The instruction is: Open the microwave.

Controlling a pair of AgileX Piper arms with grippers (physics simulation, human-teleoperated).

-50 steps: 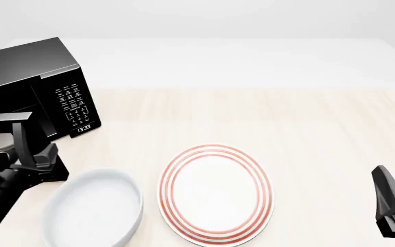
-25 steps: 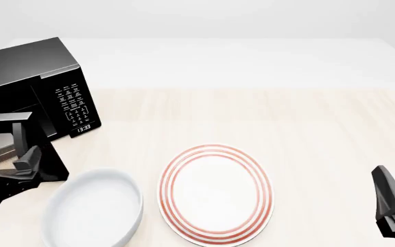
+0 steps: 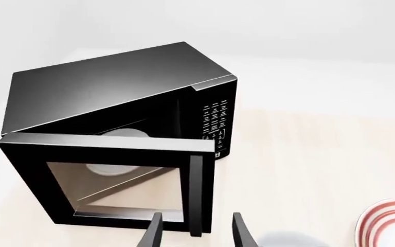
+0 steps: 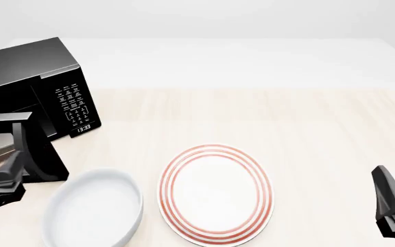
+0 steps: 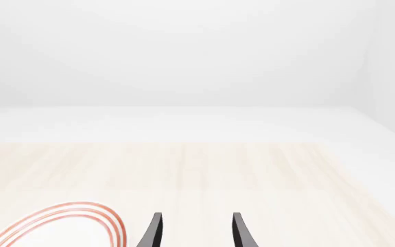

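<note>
I have the microwave (image 4: 43, 85) at the far left of the desk (image 4: 287, 123), and its door (image 3: 115, 182) is swung partly open, hinged on the side away from the keypad (image 4: 74, 105). Through my left wrist camera I look through the door's glass and past it into the cavity, where the white turntable (image 3: 119, 135) sits. The vertical handle (image 3: 196, 193) runs down the door's free edge, and my left gripper (image 3: 196, 234) hangs just short of it with its jaws spread and nothing between them; the handle lines up with the gap but I see no contact. From the front camera that left gripper (image 4: 9, 172) is low at the left edge, beside the door's free edge. A white bowl (image 4: 94, 208) lies just to the right of it, with a red-ringed plate (image 4: 215, 193) next to the bowl near the middle of the desk. My right gripper (image 5: 196, 231) is well apart from the microwave at the lower right, jaws parted and empty over bare wood, the plate's rim just beside it.
</note>
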